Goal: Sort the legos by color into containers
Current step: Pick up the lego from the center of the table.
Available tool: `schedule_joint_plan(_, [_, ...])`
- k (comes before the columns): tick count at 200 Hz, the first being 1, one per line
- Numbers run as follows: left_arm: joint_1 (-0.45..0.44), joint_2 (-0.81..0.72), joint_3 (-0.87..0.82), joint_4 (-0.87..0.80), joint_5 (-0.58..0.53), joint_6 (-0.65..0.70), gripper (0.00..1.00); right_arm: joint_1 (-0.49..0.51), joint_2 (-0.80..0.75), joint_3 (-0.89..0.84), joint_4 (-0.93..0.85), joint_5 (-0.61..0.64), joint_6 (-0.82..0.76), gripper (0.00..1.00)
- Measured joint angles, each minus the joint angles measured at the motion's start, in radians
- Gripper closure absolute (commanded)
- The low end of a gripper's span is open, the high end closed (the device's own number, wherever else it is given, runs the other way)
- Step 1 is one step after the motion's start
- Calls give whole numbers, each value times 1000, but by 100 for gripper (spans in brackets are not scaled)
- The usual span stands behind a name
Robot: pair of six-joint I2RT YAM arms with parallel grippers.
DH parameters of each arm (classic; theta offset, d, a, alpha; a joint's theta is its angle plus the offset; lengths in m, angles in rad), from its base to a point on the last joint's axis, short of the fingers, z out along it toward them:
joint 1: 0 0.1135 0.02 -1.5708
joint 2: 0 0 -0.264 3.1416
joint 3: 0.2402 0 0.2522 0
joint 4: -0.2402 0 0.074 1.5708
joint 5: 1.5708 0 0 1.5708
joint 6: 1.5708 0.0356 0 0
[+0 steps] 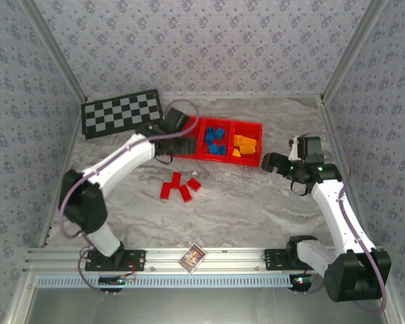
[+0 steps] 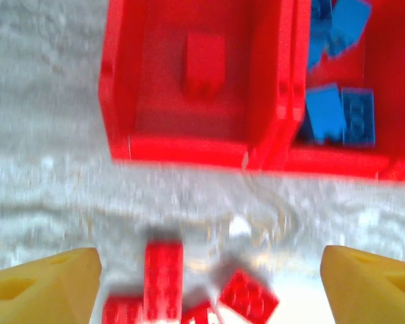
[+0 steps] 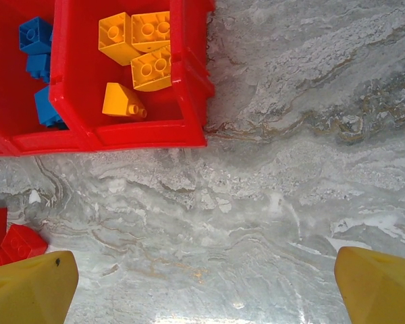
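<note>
Left tool [image 2: 209,266] gapes; red brick [image 2: 204,64] seemingly rests in tray [image 2: 189,150].

Light is bright and even from above; I see only soft shadows. My left wrist feed is motion-blurred, and the red tray [image 2: 189,145] ahead of the left gripper [image 2: 208,273] looks smeared. My right wrist feed is sharp, with faint glare on the surface [image 3: 290,169] just under the right gripper [image 3: 202,270].

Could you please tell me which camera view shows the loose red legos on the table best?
Top external: the loose red legos lie there whole and unobstructed. The left wrist view has them blurred and cut off at the bottom; the right wrist view catches a couple at its left edge.
</note>
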Motion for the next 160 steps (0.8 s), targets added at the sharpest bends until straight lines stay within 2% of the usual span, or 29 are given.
schedule_joint_plan(30, [-179,-142,-236,16,-128,-266,0,5,17,-6,5,-18,0,0])
schedule_joint_plan(68, [-289,-108,-331,-13,-200,-513,4,24,7,-12,0,-26,0,0])
schedule_joint_plan(102, [-300,-13,-330,-1,-195,-590,6,27,-47,-39,-6,-37,1,0])
schedule_joint_plan(160, [-296,102,-284,24,-155,-604,13,30,-72,-73,-9,-54,5,0])
